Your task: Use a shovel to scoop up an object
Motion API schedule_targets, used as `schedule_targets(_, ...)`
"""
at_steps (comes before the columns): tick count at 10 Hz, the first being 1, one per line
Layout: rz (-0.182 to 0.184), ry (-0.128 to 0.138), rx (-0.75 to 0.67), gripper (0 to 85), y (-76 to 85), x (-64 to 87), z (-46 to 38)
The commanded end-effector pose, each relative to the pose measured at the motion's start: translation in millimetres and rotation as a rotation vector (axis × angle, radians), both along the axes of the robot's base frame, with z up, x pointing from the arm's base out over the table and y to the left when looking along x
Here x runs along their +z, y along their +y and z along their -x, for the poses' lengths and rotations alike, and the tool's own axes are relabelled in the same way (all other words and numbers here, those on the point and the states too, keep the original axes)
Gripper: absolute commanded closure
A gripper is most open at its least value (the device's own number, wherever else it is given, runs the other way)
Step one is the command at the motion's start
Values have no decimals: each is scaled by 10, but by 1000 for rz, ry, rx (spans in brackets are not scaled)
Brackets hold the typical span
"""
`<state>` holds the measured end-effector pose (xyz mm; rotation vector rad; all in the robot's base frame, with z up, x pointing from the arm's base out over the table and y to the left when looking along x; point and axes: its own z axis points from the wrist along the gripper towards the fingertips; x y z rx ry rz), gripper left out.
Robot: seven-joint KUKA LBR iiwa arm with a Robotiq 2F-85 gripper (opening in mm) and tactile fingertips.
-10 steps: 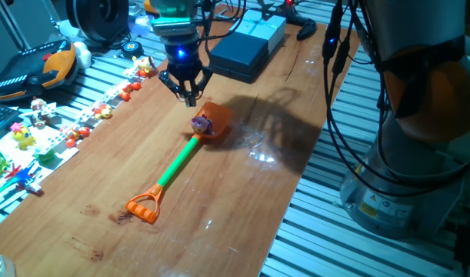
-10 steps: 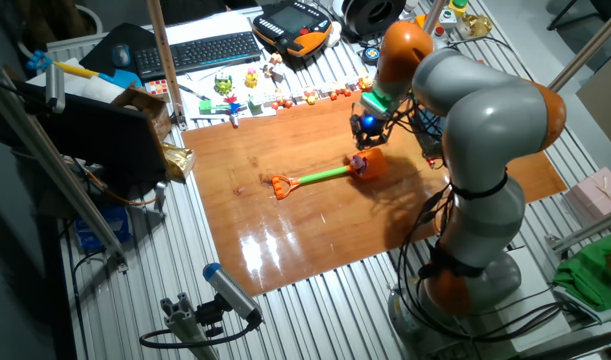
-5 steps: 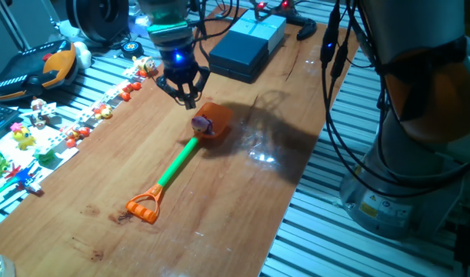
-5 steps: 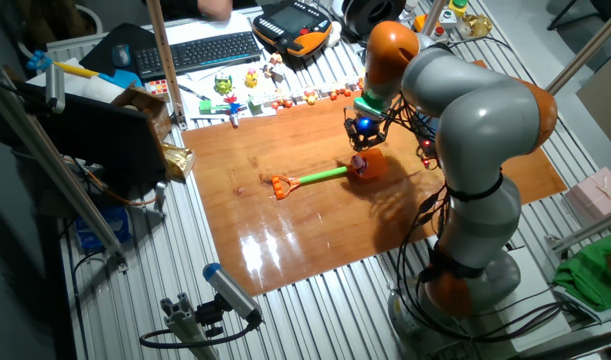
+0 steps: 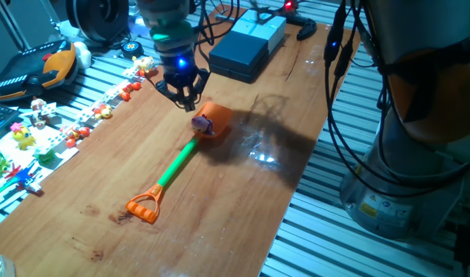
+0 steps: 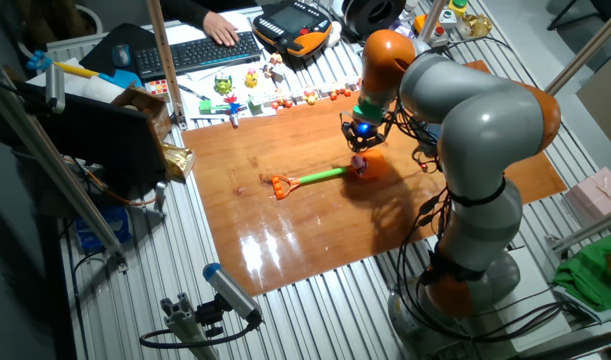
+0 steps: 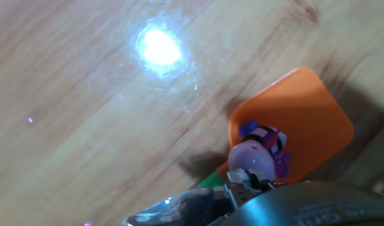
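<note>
The shovel lies flat on the wooden table: orange blade point(image 5: 216, 117), green shaft point(image 5: 178, 164), orange loop end point(image 5: 145, 206). It also shows in the other fixed view point(image 6: 320, 176). The tiny figurine point(image 5: 201, 123) with a pink-purple head sits on the blade near the shaft; the hand view shows the figurine point(image 7: 259, 155) on the orange blade point(image 7: 305, 119). My gripper point(image 5: 185, 99) hangs just above and behind the blade's far-left side, fingers together, holding nothing. It also shows in the other fixed view point(image 6: 357, 141).
A dark blue box point(image 5: 246, 42) stands behind the blade. Rows of small red-and-yellow toys point(image 5: 104, 109) line the table's left edge. An orange-black pendant point(image 5: 35, 68) and a keyboard point(image 6: 210, 50) with a person's hand on it lie beyond. The table edge runs on the right.
My gripper has turned a little but hardly shifted. The shovel and figurine have not moved. A person's hand has come onto the keyboard.
</note>
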<state>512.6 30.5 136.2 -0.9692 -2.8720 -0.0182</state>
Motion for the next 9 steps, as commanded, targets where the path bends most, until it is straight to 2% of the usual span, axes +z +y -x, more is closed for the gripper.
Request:
schedule_targets(1, 0, 4, 365, 843, -8, 1, -2)
schedule_targets(8, -1, -2, 365, 843, 23, -30, 6)
schedule_targets(9, 3, -14, 365, 843, 26, -32, 4)
